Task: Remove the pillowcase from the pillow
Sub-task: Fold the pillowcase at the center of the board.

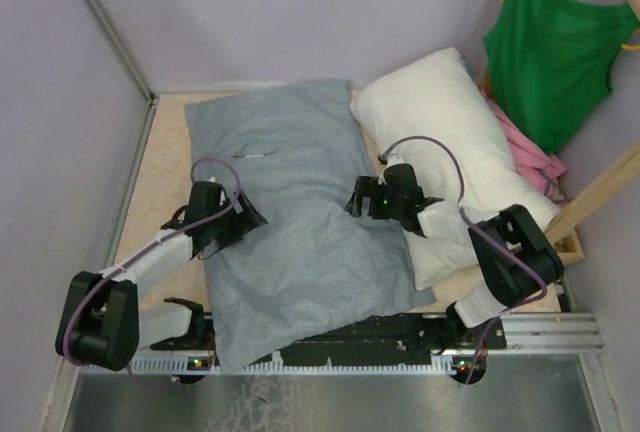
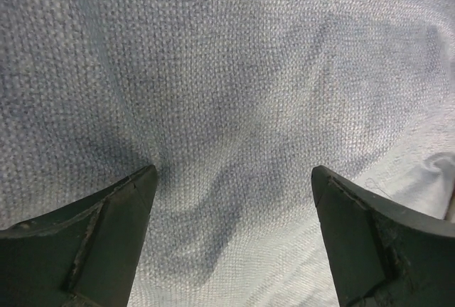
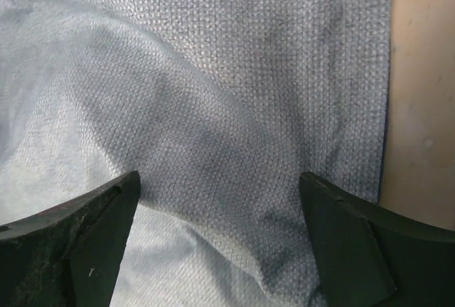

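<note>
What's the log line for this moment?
left jaws open over pillowcase | right jaws open near its edge | pillow bare beside it

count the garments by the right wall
2: a green tank top hanging at the top right, and a pink garment bunched under it behind the white pillow. More may be hidden.

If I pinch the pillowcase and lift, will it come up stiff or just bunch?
Likely floppy: the pillowcase wrinkles into soft folds under the open left end effector. The coarse weave probably grips well and isn't slippery. It looks flat from above, so nothing inside should drag along.
</note>
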